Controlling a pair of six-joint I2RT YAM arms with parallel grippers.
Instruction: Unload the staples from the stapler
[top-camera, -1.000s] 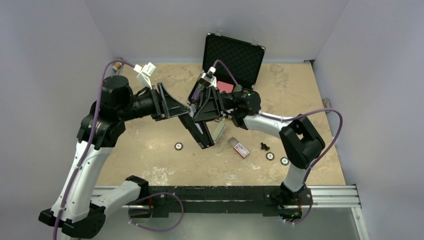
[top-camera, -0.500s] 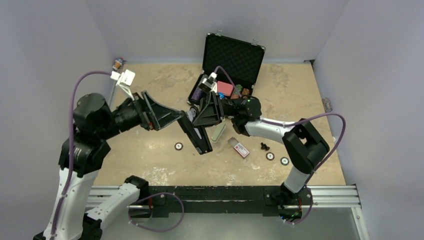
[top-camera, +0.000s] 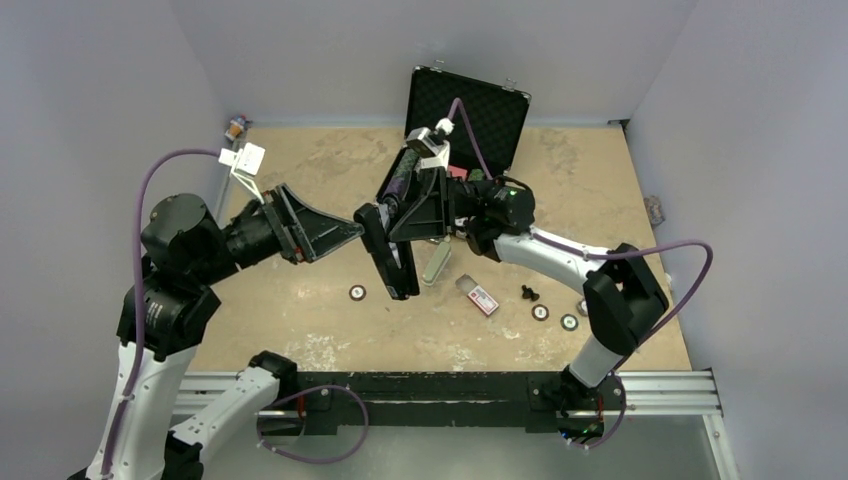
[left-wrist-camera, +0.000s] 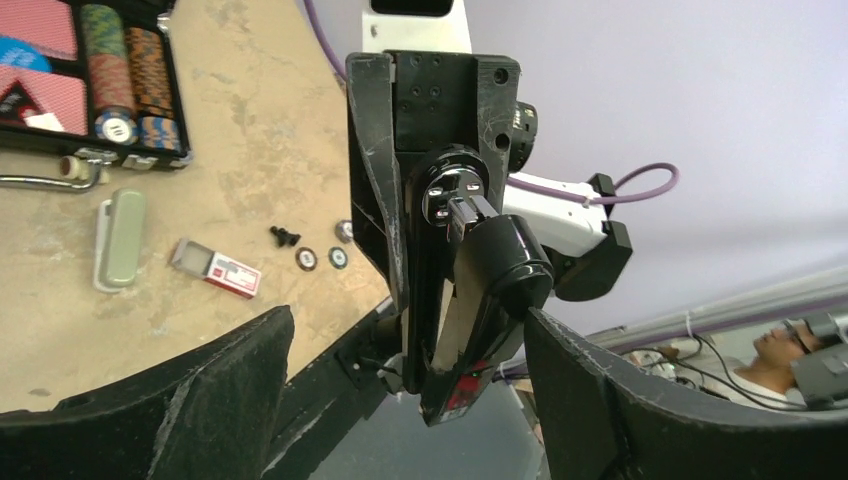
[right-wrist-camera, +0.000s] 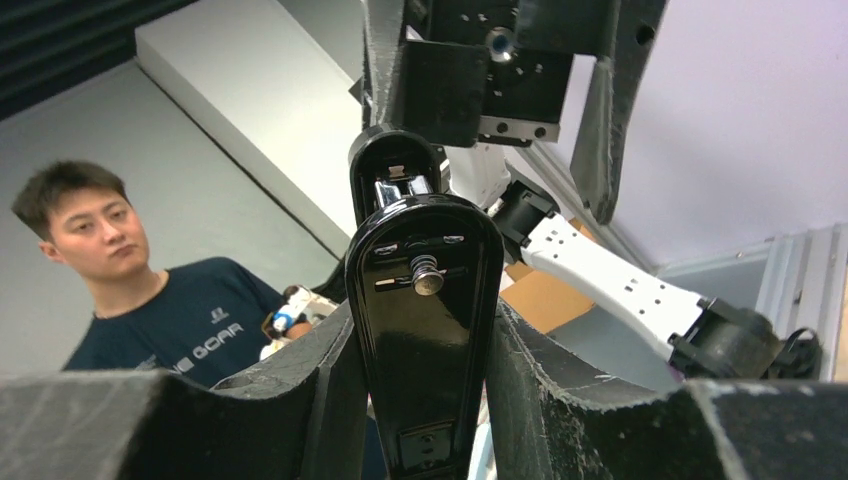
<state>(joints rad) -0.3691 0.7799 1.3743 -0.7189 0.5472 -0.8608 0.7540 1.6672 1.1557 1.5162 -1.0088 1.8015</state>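
While right gripper (right-wrist-camera: 420, 365) clamps stapler (right-wrist-camera: 425, 300) mid-air, left gripper (top-camera: 352, 231) hangs open.
Stapler end sits between spread left fingers (left-wrist-camera: 230, 390), touching neither; stapler tilted above table (top-camera: 300, 320).

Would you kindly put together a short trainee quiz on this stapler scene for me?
1. True or false: the stapler lies flat on the table.
2. Which gripper grips it? A) left gripper B) right gripper C) neither
3. Fill in: the left gripper's jaws stand ____.

Key: 1 false, it is held up in the air; 2 B; 3 open.
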